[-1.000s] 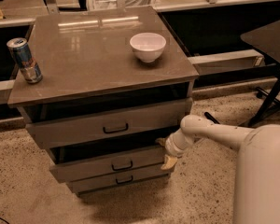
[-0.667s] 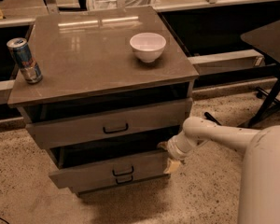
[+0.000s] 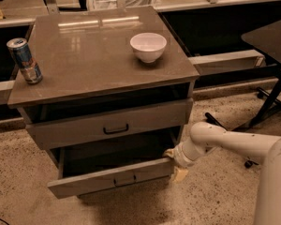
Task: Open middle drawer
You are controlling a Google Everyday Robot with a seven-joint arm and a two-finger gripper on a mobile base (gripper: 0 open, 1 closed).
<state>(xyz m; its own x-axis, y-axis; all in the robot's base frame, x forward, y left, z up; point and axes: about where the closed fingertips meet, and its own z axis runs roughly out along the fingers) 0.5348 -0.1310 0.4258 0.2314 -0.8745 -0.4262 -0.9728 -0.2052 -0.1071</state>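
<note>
— Where is the grey-brown wooden middle drawer, the one with the small black bar handle?
— In the low grey-brown cabinet, directly under the taller-fronted top drawer. It stands open, with its long flat front well forward of the cabinet body. The dark inside of the drawer shows behind the front

— And the jaws?
— At the right end of that drawer's front. They sit at the tip of the white robot arm, which reaches in from the right side. They are part open, with one finger hooked behind the end of the front panel. One tan fingertip shows just above the panel's top edge, and another pokes out below its lower right corner

— Is the top drawer shut?
— No, it is out a little. There is a dark gap between its front and the cabinet's top, and its own black handle sits at the centre

— What stands on the surface?
— A round white bowl, upright, toward the back right. A blue and silver drink can stands upright near the left edge. The two are well apart

— And around the cabinet?
— A speckled beige floor lies under and in front of it. Off to the right is a dark tabletop on black legs, apart from the cabinet and the arm
</note>
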